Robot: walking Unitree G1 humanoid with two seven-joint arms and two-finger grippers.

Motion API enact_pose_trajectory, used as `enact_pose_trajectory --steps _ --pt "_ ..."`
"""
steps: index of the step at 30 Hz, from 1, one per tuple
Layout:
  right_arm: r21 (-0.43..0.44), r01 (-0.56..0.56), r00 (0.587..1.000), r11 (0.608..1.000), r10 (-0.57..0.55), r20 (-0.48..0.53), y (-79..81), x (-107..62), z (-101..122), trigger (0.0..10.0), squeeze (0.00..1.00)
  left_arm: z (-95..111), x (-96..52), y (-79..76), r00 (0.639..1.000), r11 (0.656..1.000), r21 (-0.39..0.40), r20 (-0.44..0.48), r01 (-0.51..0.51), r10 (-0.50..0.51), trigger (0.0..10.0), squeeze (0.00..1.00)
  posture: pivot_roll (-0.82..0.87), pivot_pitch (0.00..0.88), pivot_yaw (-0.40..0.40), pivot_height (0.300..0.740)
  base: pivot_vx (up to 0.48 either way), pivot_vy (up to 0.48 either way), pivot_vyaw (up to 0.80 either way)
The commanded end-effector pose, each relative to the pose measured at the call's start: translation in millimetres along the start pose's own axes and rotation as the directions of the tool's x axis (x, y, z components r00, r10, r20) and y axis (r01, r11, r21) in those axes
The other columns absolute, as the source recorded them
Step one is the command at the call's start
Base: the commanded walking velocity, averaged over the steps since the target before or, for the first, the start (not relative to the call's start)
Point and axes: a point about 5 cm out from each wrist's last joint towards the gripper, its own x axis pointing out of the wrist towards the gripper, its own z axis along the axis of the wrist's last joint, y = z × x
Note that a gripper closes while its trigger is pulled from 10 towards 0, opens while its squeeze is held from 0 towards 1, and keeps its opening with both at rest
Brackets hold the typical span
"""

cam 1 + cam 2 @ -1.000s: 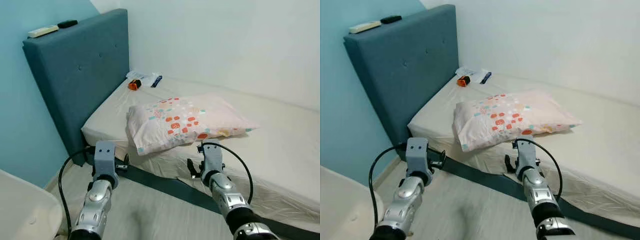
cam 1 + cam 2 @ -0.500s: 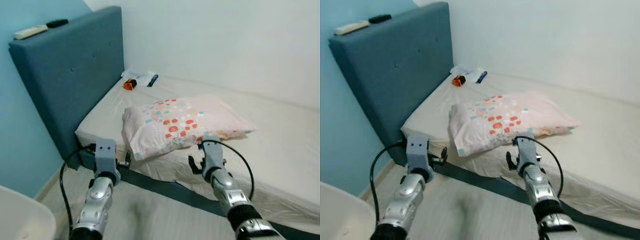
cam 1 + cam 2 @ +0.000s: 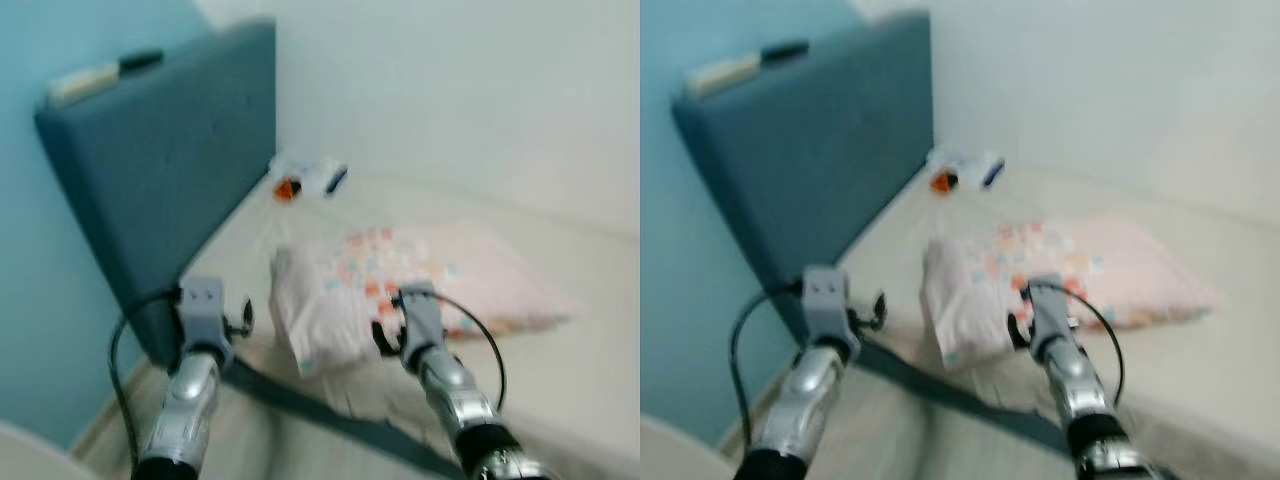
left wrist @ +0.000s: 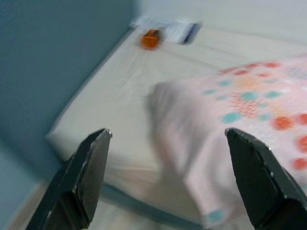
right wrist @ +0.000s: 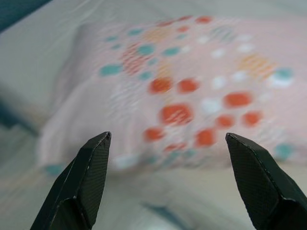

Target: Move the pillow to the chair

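Ahead, pillow [image 3: 400,290] on bed [image 3: 600,340], both grippers [image 4: 168,177] [image 5: 168,177] spread.

One pillow [image 3: 400,290], one bed [image 3: 590,350], one headboard [image 3: 160,170], two grippers: left [image 4: 168,177], right [image 5: 168,177].

Blue headboard [image 3: 160,190]; small orange item [image 3: 288,188] on bed [image 3: 590,370] beside it

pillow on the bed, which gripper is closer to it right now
Right. The right gripper is open, facing the pillow at its front edge; the left gripper, also open, is off its headboard-side corner.
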Motion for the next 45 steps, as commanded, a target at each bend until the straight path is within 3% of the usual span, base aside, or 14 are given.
enact_pose_trajectory --steps 1,9,14,27,45 --pt "-0.003 -0.014 1.000 1.000 0.014 -0.003 4.3 -2.3 -5 10.0 0.00 -7 -3.5 2.9 1.000 1.000 0.006 -0.028 -0.003 0.003 10.0 0.00 0.03 0.000 -0.062 0.729 0.390 0.000 -0.79" --pt "-0.007 -0.028 1.000 1.000 0.028 -0.013 7.6 -7.3 -14 10.0 0.00 -9 -3.4 3.3 1.000 1.000 0.010 -0.029 0.008 -0.008 10.0 0.00 0.02 0.000 -0.057 0.729 0.376 0.000 -0.79" --pt "0.117 0.006 1.000 0.993 -0.003 -0.027 3.3 -4.1 -12 10.0 0.00 -12 -3.1 2.2 0.999 0.999 0.028 -0.038 0.021 -0.019 10.0 0.00 0.02 0.000 -0.064 0.729 0.371 0.000 -0.16" --pt "0.093 -0.026 1.000 0.995 0.027 -0.005 11.1 -0.1 -3 10.0 0.00 -8 0.5 6.6 1.000 0.998 0.059 -0.023 0.011 -0.010 10.0 0.00 0.04 0.000 -0.090 0.729 0.185 0.000 0.00" --pt "0.084 0.014 1.000 0.996 -0.013 -0.004 -0.3 3.5 2 10.0 0.00 -10 3.9 10.1 1.000 0.997 0.080 -0.028 0.000 0.002 10.0 0.00 0.03 0.000 -0.087 0.729 0.000 0.000 0.00"
